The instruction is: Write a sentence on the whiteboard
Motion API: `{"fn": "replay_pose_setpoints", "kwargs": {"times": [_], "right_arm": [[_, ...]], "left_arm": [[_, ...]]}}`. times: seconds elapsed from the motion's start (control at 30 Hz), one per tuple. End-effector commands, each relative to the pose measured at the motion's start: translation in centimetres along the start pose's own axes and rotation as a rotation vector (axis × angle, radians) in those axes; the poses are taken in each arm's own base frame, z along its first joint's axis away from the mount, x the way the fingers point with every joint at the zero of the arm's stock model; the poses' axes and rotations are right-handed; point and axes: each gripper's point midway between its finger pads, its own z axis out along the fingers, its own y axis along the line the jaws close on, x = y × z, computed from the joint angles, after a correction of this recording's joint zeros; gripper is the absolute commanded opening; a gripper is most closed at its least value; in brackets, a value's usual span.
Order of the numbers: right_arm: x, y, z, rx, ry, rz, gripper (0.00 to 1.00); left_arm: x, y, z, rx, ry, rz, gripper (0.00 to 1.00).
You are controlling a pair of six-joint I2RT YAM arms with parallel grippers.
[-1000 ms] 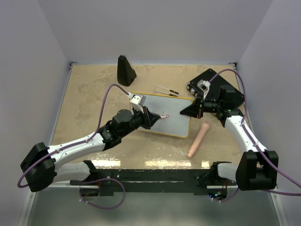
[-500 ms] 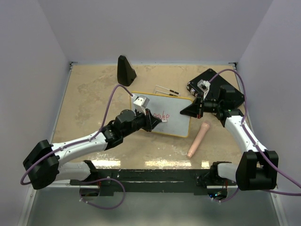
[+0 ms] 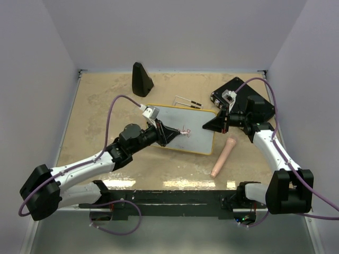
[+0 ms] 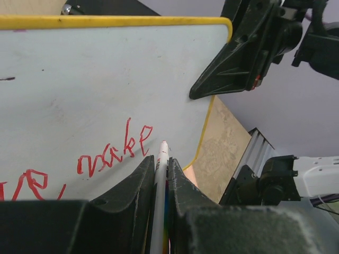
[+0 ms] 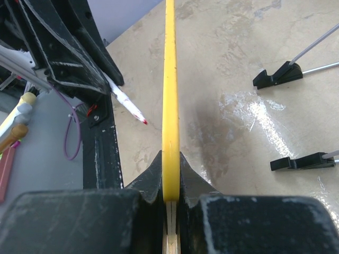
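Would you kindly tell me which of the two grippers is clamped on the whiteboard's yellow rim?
The right gripper: its jaws pinch the yellow rim of the whiteboard. The left gripper is shut on the red marker instead.

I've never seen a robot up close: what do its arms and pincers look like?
The left arm and right arm are white tubes with chunky black joints. The left gripper and right gripper are black tapering wedges. A thin purple cable loops along each.
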Motion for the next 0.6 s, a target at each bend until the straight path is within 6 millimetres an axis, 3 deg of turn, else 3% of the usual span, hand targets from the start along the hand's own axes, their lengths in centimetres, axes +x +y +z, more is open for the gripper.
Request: {"fn": "replay_pose_setpoints", "kwargs": {"times": [0.0, 0.57], "right_arm": [[-1.6, 2.1, -0.2, -0.076, -0.021, -0.074, 0.0], [-1.6, 2.2, -0.3, -0.07, -0.025, -0.083, 0.0]], "left_arm": [[-3.2, -2.3, -1.4, 0.11, -0.107, -0.016, 0.0], [-3.0, -1.3, -3.8, 0.079, -0.129, -0.04, 0.0]]}}
